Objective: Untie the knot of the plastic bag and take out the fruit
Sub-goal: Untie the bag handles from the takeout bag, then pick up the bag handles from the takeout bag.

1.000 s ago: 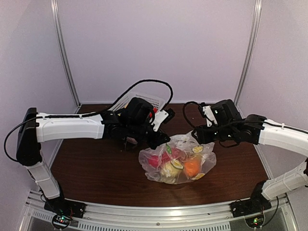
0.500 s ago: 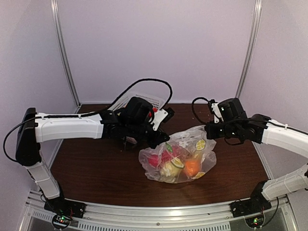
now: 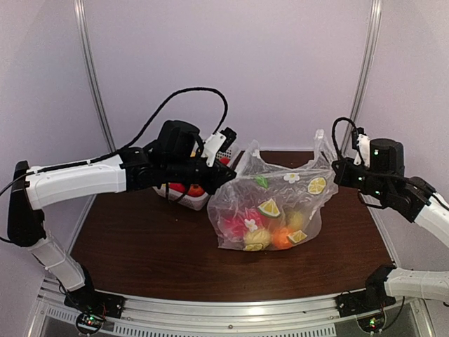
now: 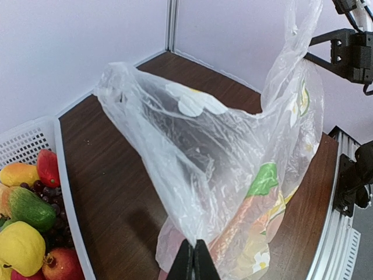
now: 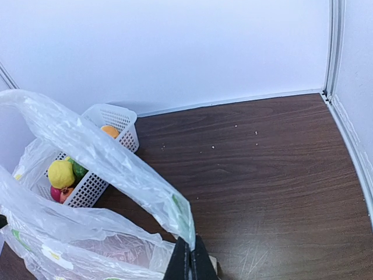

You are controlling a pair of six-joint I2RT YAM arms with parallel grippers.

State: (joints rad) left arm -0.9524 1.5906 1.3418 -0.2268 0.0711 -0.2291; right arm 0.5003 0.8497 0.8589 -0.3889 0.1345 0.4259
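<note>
Clear crinkly film is pinched in both sets of jaws: the left gripper (image 4: pixel 194 258) is pressed tight on one edge of the plastic bag (image 3: pixel 270 207), and the right gripper (image 5: pixel 190 258) is clamped on the opposite edge, so that's one bag pulled wide between two grippers. Two handle loops (image 3: pixel 250 151) poke up, one by each grip. Down between the jaws the bag's belly hangs just above the brown table (image 3: pixel 140 239), with the fruit (image 3: pixel 256 235) bunched at the bottom: red, two yellow, orange, four I can count. Behind the left gripper is one white basket (image 4: pixel 35 131), heaped with more fruit.
</note>
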